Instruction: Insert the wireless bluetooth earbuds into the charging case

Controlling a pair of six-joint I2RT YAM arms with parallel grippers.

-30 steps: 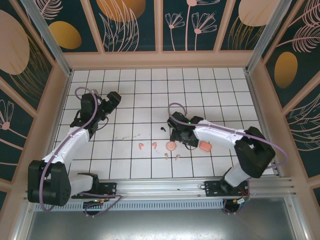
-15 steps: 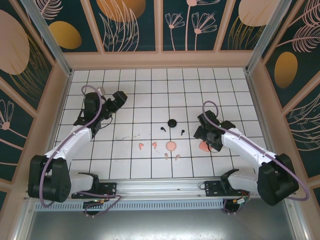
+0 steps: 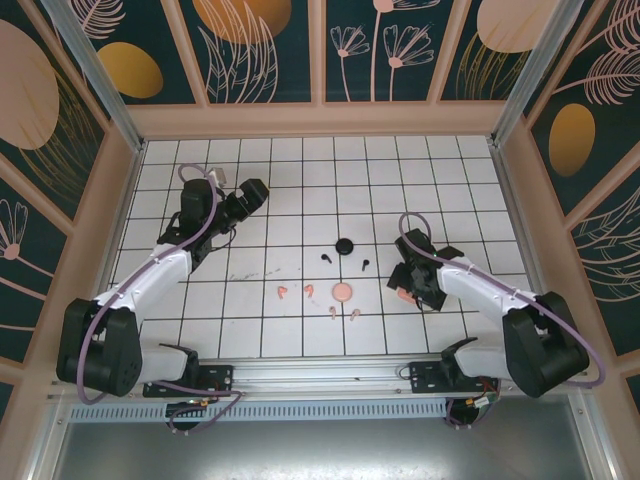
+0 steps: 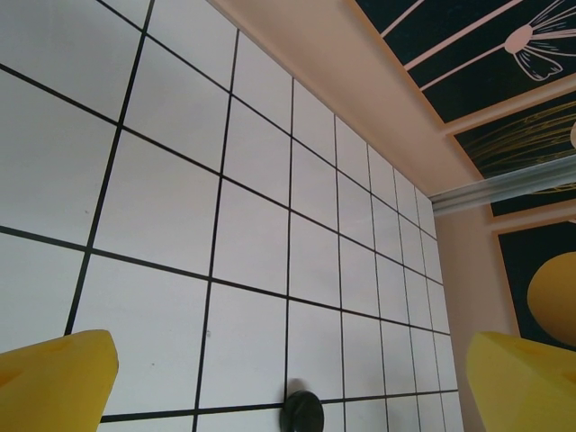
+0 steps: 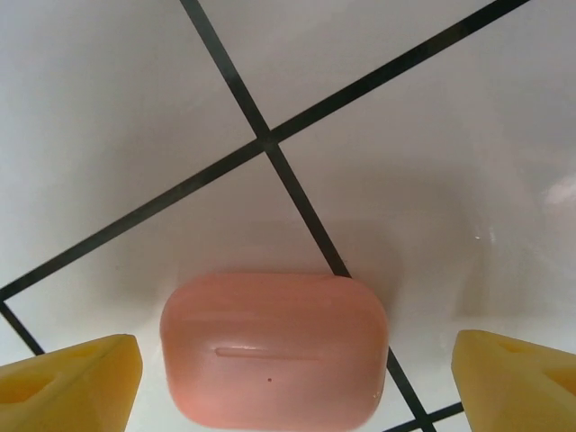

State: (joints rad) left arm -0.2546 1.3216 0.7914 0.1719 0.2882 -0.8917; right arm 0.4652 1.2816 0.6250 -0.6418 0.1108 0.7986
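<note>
So my right gripper [image 5: 290,382] is hanging spread wide over the pink case [image 5: 274,346], one yellow finger [image 5: 72,382] off each end. Neither finger touches it, so nothing's grasped. It's lined up like that so a straight drop and squeeze would catch the case end to end. The lid looks shut to me, there's just a thin seam line across the face. My guess is the case has to be steadied and popped open before any bud goes in. From the top camera that case sits toward the right of the table [image 3: 470,190], mostly tucked under my gripper. The earbuds are all loose on the tiles, none in a case. There are four pink buds [image 3: 310,291] in a loose cluster near the front middle, a couple of them close to the round pink case [image 3: 342,292]. The two black buds [image 3: 325,257] sit a bit further back, just in front of the black case [image 3: 346,246]. My left gripper [image 3: 250,190] hangs back-left, well apart from all of it, fingers open and empty. Its camera looks across the tiles with the black case at the bottom edge. I reckon it's out there so it doesn't crowd the right arm. One risk I see: that pink case is smooth and rounded, so it could squirt out if the pinch lands off-centre.
</note>
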